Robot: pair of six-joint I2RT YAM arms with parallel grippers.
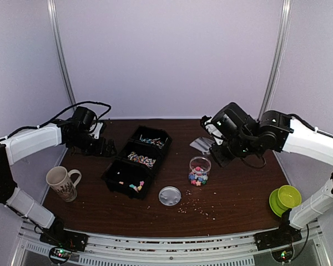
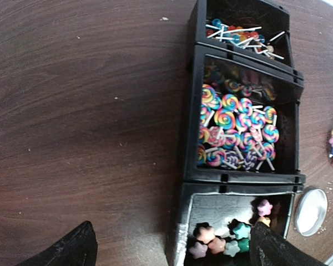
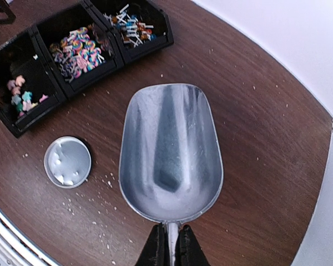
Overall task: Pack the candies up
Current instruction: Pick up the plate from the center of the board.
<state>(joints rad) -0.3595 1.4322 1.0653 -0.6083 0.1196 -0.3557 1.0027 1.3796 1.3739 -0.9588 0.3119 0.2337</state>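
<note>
Packing is under way, by my reading: candies (image 1: 198,176) lie low in the open jar (image 1: 200,164) at mid-frame of the top view, with its lid (image 1: 170,195) off just below-left. More star candies wait in the nearest black bin (image 2: 238,187). The right pincer (image 3: 170,246) is clenched on the handle of an empty scoop (image 3: 171,149). The left pincer (image 2: 171,235) hangs released above the bins. The desk (image 1: 238,194) gives room lower right, while the mug (image 1: 62,183) and green bowl (image 1: 284,199) hug the side edges.
</note>
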